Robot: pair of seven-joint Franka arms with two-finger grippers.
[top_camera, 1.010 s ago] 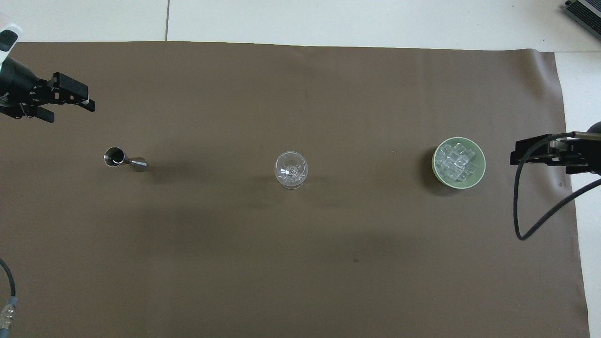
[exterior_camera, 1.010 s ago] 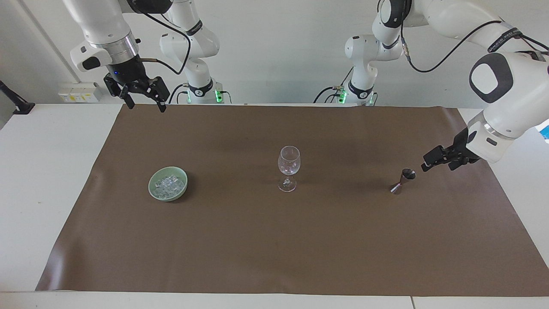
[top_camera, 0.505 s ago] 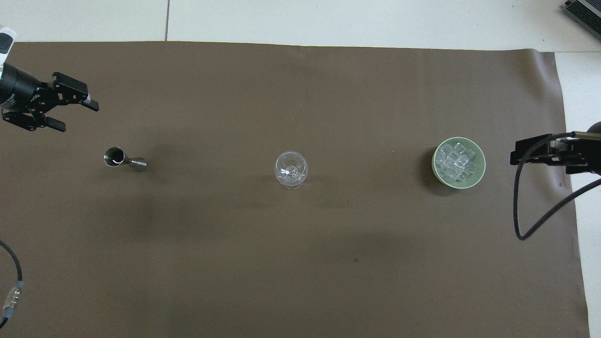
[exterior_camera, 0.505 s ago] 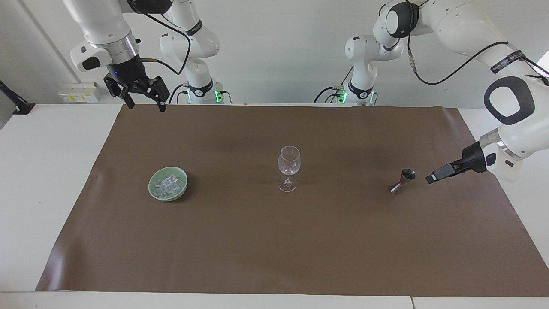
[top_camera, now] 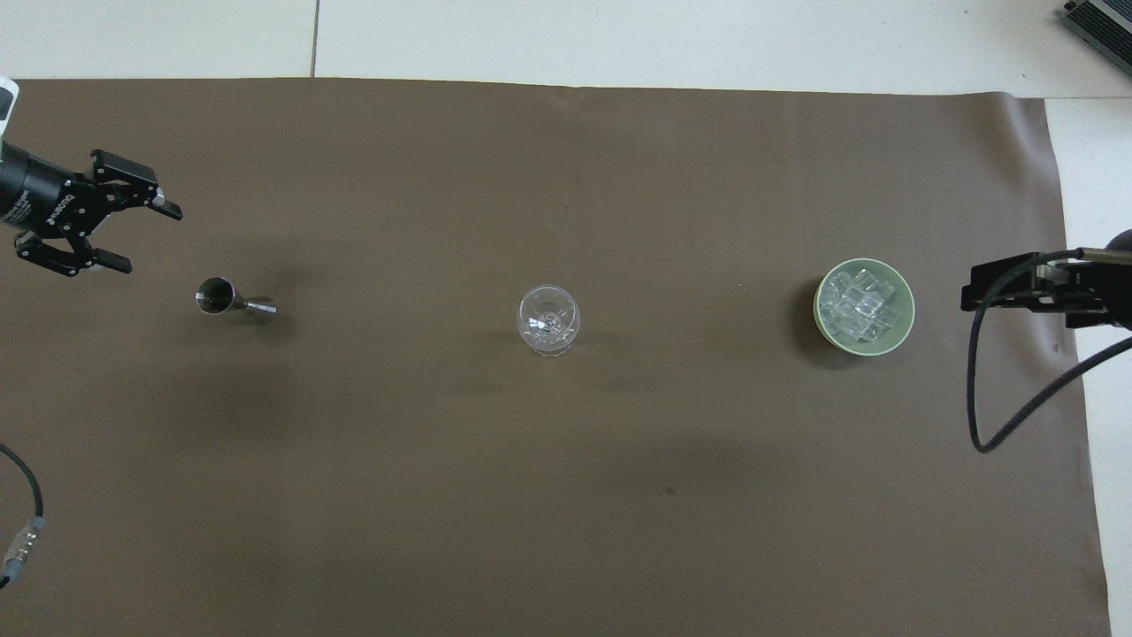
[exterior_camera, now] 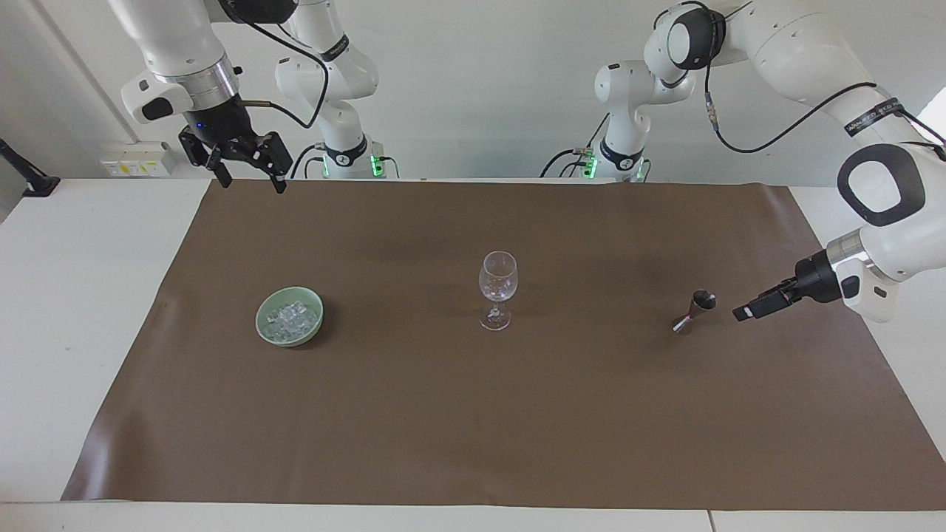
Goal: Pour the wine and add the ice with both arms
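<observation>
My left tool (top_camera: 146,237) hangs low over the brown paper mat (exterior_camera: 473,414) at the left arm's end of the desk (exterior_camera: 81,295), just beside the small steel double-cone jigger (exterior_camera: 693,312) but apart from it; its two black fingers (top_camera: 110,261) are spread wide and grasp nothing. The jigger stands upright on the mat, untouched. My right tool (exterior_camera: 247,174) is raised over the mat's edge at the right arm's end, near that arm's base, fingers likewise released and empty, pointing down. The ice (exterior_camera: 290,318), a heap of small clear cubes, lies in the pale green round bowl (exterior_camera: 264,330), which sits on the mat toward the right arm's end, well apart from both tools. The clear stemmed wine glass (exterior_camera: 497,284) stands upright in the middle of the mat, between bowl and jigger, all three roughly in one row across the desk. In the overhead view the right tool (top_camera: 1008,285) shows just beside the bowl, not over it.
</observation>
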